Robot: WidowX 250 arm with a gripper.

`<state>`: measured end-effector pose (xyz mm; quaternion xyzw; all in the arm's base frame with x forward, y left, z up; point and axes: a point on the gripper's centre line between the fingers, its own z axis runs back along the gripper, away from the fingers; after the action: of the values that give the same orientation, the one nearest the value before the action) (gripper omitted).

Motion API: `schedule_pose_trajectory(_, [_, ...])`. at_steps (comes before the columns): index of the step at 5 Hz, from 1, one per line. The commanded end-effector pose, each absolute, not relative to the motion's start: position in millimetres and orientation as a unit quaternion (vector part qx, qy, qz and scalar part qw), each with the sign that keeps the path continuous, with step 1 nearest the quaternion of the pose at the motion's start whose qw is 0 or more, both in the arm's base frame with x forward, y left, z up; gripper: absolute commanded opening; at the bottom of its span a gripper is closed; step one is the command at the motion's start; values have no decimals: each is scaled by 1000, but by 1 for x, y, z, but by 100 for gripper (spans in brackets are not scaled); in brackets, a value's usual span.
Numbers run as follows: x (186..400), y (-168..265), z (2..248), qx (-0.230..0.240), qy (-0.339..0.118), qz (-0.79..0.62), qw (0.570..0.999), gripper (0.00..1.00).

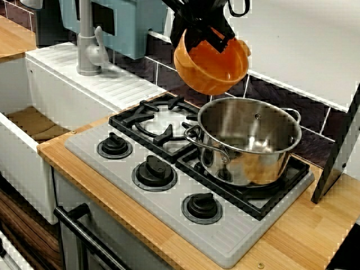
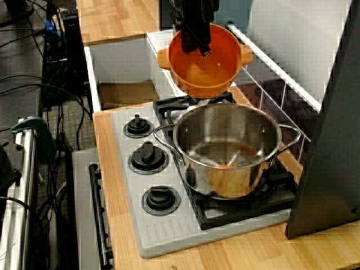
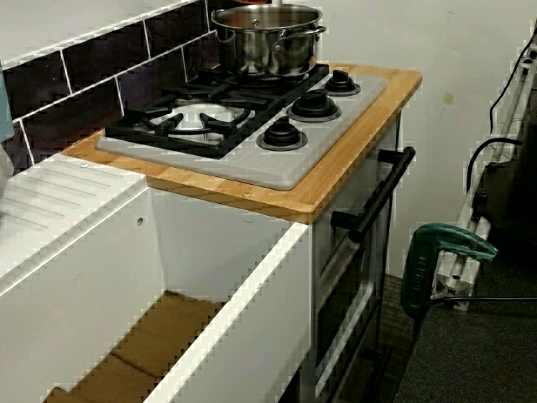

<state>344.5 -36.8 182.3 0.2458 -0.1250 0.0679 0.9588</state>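
My black gripper (image 1: 209, 35) is shut on the rim of an orange pot (image 1: 211, 64), holding it tilted in the air above the stove. In the view from the stove's front the same orange pot (image 2: 199, 64) hangs behind and above a steel pot (image 2: 228, 149), with the gripper (image 2: 197, 40) clamped over its upper rim. The steel pot (image 1: 247, 140) stands on the right burner of the grey toy stove (image 1: 169, 194) and looks empty. In the low side view only the steel pot (image 3: 268, 38) and a sliver of the orange pot show; the gripper is out of frame.
Three black knobs (image 1: 153, 171) line the stove's front. The left burner grate (image 1: 157, 124) is bare. A white sink basin (image 3: 126, 336) and grey tap (image 1: 90, 48) lie left of the stove. A dark panel (image 2: 332, 140) leans at the right. An oven handle (image 3: 377, 197) sticks out below.
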Motion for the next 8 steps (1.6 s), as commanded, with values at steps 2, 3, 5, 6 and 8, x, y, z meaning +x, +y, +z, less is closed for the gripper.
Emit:
schedule_pose_trajectory(2, [332,-30,203,241,-155,76,955,0])
schedule_pose_trajectory(3, [331,-28,204,240,-155,82,955,0])
schedule_pose_trajectory(5, [335,-12,208,207,-140,91,964,0])
schedule_pose_trajectory(6, [339,3,203,173,-137,90,971,0])
schedule_pose_trajectory(8, [342,23,190,115,-117,85,983,0])
